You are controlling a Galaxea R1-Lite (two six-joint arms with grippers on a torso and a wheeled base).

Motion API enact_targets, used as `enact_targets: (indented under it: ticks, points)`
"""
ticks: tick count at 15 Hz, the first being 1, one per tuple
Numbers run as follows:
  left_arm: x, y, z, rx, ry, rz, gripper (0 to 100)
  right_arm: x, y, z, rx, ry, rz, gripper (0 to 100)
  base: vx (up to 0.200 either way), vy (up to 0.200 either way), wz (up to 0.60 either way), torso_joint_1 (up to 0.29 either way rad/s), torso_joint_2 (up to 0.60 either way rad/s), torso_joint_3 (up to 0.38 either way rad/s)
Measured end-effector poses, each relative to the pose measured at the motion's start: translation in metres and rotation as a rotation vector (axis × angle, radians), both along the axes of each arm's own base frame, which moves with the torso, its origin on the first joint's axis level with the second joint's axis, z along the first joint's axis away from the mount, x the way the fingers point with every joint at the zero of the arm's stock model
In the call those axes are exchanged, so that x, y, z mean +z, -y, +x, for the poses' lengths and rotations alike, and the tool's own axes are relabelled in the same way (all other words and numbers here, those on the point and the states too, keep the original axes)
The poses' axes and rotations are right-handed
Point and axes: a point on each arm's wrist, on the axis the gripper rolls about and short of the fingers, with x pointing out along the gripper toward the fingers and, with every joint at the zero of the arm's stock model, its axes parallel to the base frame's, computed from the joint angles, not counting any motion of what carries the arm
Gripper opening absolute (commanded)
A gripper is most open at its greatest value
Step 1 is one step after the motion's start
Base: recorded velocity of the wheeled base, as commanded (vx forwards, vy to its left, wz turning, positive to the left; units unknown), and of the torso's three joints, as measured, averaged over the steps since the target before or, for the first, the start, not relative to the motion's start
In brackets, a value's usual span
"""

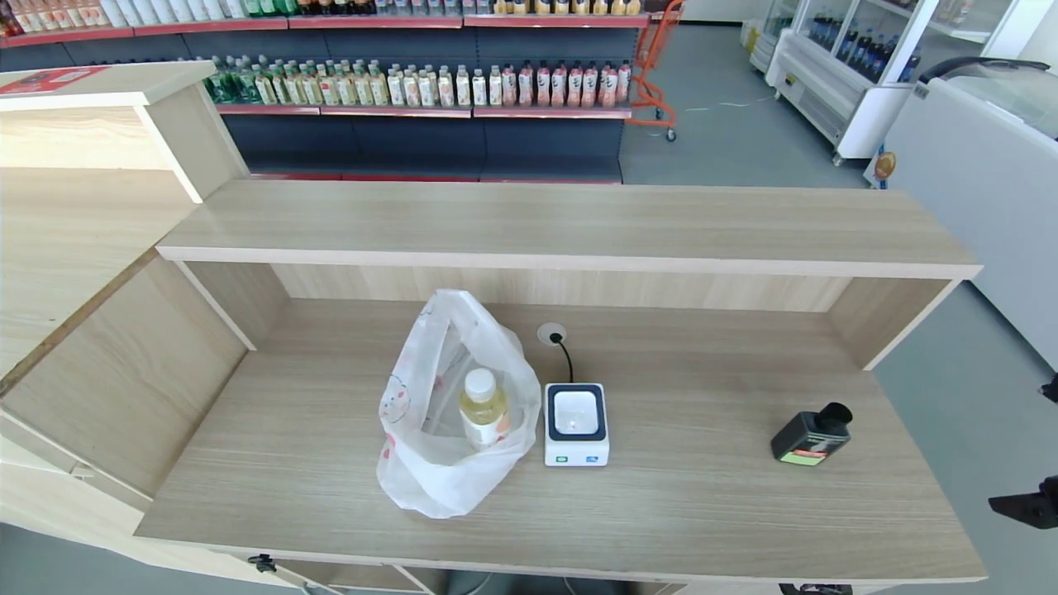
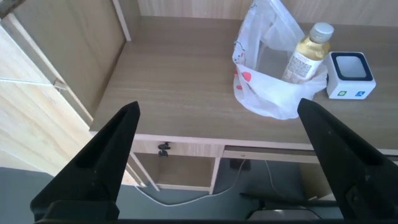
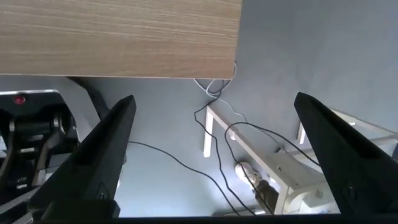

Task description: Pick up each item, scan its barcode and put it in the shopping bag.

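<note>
A white plastic shopping bag [image 1: 430, 463] stands open at the middle of the desk, holding an upright bottle of yellowish drink [image 1: 482, 409] with a white cap. Right beside the bag sits the small white scanner [image 1: 576, 424]. A dark bottle with a black cap [image 1: 812, 435] stands upright at the desk's right. My left gripper [image 2: 219, 107] hangs open and empty in front of the desk's front left edge, facing the bag [image 2: 267, 93], the drink bottle [image 2: 306, 56] and the scanner [image 2: 351, 74]. My right gripper [image 3: 214, 102] is open and empty, off the desk's right end above the floor.
A raised counter ledge [image 1: 562, 227] runs along the desk's back, with side walls at both ends. The scanner's cable runs to a hole [image 1: 551, 333] in the desk. Loose cables [image 3: 236, 155] lie on the floor under the right gripper. Drink shelves and freezers stand behind.
</note>
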Motion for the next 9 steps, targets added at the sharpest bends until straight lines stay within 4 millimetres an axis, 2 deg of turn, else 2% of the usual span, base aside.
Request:
enact_targets:
  ticks: [5, 7, 9]
  points:
    - [0.000, 0.000, 0.000, 0.000, 0.000, -0.001, 100, -0.017, 0.010, 0.020, 0.139, -0.118, -0.064, 100, 0.000, -0.200, 0.00, 0.002, 0.01, 0.004]
    - [0.000, 0.000, 0.000, 0.000, 0.000, -0.004, 100, -0.024, 0.012, 0.034, 0.199, -0.102, -0.058, 100, 0.000, 0.000, 0.00, 0.000, 0.00, 0.000]
    - [0.000, 0.000, 0.000, 0.000, 0.000, -0.005, 100, -0.032, 0.007, 0.051, 0.332, -0.024, 0.021, 100, 0.000, 0.000, 0.00, 0.000, 0.00, 0.000]
